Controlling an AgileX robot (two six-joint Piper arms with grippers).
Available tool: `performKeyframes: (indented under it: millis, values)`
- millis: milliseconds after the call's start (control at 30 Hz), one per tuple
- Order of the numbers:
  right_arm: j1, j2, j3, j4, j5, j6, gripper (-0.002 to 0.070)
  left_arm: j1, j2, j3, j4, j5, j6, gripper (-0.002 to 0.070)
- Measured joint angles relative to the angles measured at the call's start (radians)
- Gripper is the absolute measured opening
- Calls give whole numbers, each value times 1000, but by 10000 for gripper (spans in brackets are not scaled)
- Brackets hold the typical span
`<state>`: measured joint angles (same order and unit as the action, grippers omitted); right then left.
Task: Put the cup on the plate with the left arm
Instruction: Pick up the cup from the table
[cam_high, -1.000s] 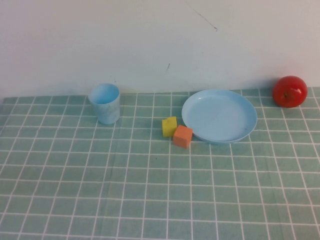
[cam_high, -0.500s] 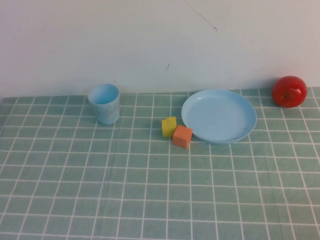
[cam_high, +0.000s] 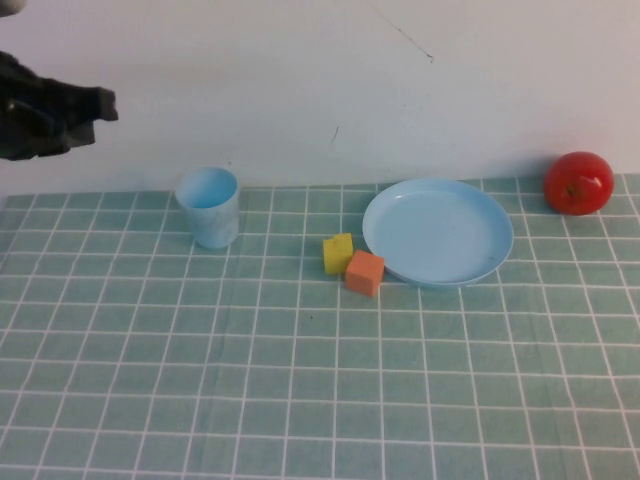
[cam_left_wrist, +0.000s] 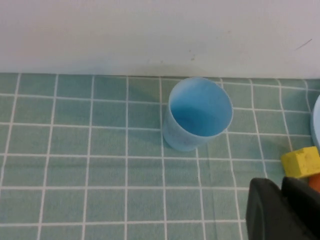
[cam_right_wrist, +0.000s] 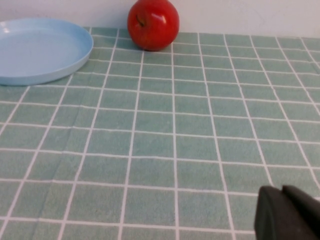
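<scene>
The light blue cup (cam_high: 210, 207) stands upright and empty on the checked cloth at the back left, near the wall. In the left wrist view the cup (cam_left_wrist: 199, 112) is ahead of the fingers, untouched. The light blue plate (cam_high: 438, 232) lies empty to the right of the cup, well apart from it. My left gripper (cam_high: 103, 106) hovers at the upper left edge of the high view, high above and to the left of the cup. Its fingers are shut on nothing (cam_left_wrist: 281, 184). My right gripper (cam_right_wrist: 281, 191) shows only in its wrist view, low over the cloth, shut and empty.
A yellow block (cam_high: 338, 254) and an orange block (cam_high: 365, 272) sit touching each other just left of the plate's rim. A red apple (cam_high: 579, 183) rests by the wall at the far right. The white wall closes the back of the table.
My left arm has come into the high view at the upper left, where it was absent before. The cup, plate, blocks and apple have not moved.
</scene>
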<state>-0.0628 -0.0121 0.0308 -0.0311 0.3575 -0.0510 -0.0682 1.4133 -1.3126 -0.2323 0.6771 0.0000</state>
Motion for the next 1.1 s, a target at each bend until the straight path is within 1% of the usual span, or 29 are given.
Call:
performKeyframes:
  millis: [33,100,200,267,300,367,433,567,667,767,900,1100]
  values:
    - [0,0,0,0,0,0,-2,0,35,-44,0,18,0,27]
    - [0,0,0,0,0,0,-2,0,121,-130,0,63,0,85]
    - [0,0,0,0,2,0,-2,0,244,-244,-5,125,0,211]
    - [0,0,0,0,2,0,-2,0,312,-312,-17,156,0,278]
    - [0,0,0,0,2,0,-2,0,350,-348,-21,170,0,303]
    - [0,0,0,0,2,0,-2,-4,418,-411,-23,195,0,330]
    - [0,0,0,0,2,0,-2,-11,484,-474,-23,213,0,342]
    - [0,0,0,0,2,0,-2,-24,624,-582,-15,224,56,349]
    - [0,0,0,0,2,0,-2,-26,708,-656,22,224,54,351]
    - [0,0,0,0,2,0,-2,-26,776,-720,87,224,13,351]
    - [0,0,0,0,2,0,-2,-26,846,-758,131,225,-6,351]
    - [0,0,0,0,2,0,-2,-26,900,-761,133,189,-8,351]
